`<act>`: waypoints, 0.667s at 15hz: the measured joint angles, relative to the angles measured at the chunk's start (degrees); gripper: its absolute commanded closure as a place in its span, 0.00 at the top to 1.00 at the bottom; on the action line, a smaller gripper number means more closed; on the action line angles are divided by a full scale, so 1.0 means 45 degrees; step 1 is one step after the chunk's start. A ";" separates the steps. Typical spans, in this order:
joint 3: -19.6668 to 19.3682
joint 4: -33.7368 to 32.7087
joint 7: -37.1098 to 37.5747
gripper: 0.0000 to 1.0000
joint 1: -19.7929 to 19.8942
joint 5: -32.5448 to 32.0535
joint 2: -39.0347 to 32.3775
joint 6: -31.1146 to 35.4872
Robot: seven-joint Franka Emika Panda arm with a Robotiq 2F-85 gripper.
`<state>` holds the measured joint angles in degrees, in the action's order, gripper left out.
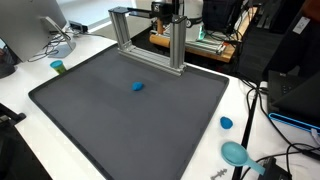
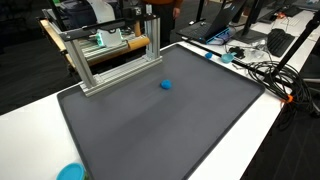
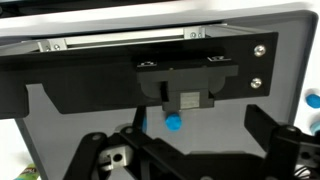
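— Where is the blue ball (image 1: 138, 86)?

— It lies free on the grey mat (image 1: 100, 115), near the middle and well apart from the aluminium frame (image 1: 150, 40). In the wrist view it shows just under a black bracket (image 3: 90, 80), which covers much of the mat.

— And the jaws?

— They are spread wide, with nothing between them. The fingers (image 3: 283, 150) are cut off by the lower edge. In both exterior views I cannot make out the jaws at all.
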<state>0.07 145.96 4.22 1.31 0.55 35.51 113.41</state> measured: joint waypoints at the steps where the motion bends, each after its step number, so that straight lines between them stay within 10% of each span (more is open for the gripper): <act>1: 0.0007 0.0102 0.0000 1.00 0.0000 0.0000 -0.0104 0.0000; 10: 0.0053 0.0615 0.0146 1.00 0.0003 0.0031 -0.0333 0.0515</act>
<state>0.31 148.73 4.88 1.32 0.69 34.01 115.73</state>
